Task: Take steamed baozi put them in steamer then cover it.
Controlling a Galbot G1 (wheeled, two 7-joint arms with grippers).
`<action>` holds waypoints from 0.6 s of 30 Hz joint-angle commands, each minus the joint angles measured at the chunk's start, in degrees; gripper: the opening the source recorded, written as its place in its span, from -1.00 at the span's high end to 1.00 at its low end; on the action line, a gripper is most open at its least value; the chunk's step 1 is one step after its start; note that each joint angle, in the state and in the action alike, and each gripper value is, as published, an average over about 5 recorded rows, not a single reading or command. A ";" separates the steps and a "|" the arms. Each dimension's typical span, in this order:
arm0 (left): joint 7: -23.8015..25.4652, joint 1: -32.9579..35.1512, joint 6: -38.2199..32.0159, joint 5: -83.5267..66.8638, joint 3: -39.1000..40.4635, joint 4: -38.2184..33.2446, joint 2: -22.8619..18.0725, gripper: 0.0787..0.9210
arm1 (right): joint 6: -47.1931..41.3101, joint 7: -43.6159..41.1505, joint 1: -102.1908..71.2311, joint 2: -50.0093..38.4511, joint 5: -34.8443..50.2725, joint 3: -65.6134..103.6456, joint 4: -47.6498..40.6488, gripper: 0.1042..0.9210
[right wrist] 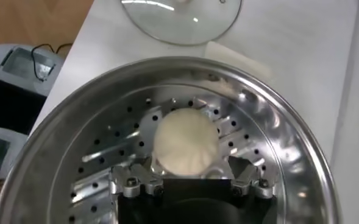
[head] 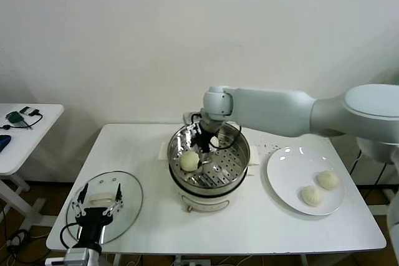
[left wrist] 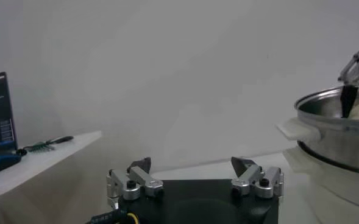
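At centre of white surface [head: 262, 228]: round, shiny stainless-steel steamer [head: 240, 154] with perforated tray, holding two smooth, domed, cream-white baozi [head: 189, 161]. Right claw [head: 204, 144] lowered inside the pot just beside one bun, fingers [right wrist: 130, 182] apart, clamped on nothing. Two more buns [head: 320, 188] on flat white plate [head: 287, 172] to the right. Left claw [head: 96, 205] parked above round clear glass lid [head: 128, 182], fingers spread.

Two smooth cream-white round baozi [head: 189, 161] lie on the perforated tray inside the shiny round stainless-steel steamer [head: 240, 154]; two more baozi [head: 320, 188] lie side by side outside it
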 commanded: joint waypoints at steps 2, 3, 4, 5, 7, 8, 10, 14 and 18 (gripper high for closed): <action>0.01 0.02 0.36 -0.37 0.43 -0.40 0.04 -0.77 | 4.94 -8.08 15.31 -13.58 -1.27 -4.63 7.79 -0.76; 0.01 -0.03 0.38 -0.30 0.52 -0.40 0.02 -0.77 | 5.17 -8.35 16.16 -15.29 -1.55 -5.13 8.72 -0.76; 0.01 -0.05 0.38 -0.26 0.62 -0.38 0.00 -0.77 | 5.31 -8.50 16.70 -16.99 -2.02 -5.57 9.68 -0.76; 0.02 -0.04 0.37 -0.23 0.70 -0.37 0.01 -0.77 | 5.43 -8.62 16.99 -19.00 -2.83 -5.98 10.80 -0.76; 0.03 -0.03 0.30 -0.18 0.77 -0.29 0.10 -0.77 | 5.60 -8.71 16.87 -22.91 -4.90 -6.56 12.75 -0.76; 0.04 -0.05 0.29 -0.19 0.77 -0.24 0.18 -0.77 | 5.66 -8.70 16.28 -25.21 -6.35 -6.58 13.74 -0.76; 0.17 -0.20 0.32 -0.36 0.74 -0.19 0.32 -0.77 | 5.63 -8.68 14.33 -29.65 -9.41 -5.97 15.31 -0.76; 1.05 -0.28 0.07 -0.84 0.64 -0.27 0.41 -0.77 | 5.60 -8.71 6.88 -37.83 -16.68 -2.20 16.35 -0.76; 1.40 -0.11 -0.24 -1.05 0.42 -0.33 0.47 -0.77 | 6.09 -9.15 -4.61 -43.05 -24.22 5.13 14.27 -0.76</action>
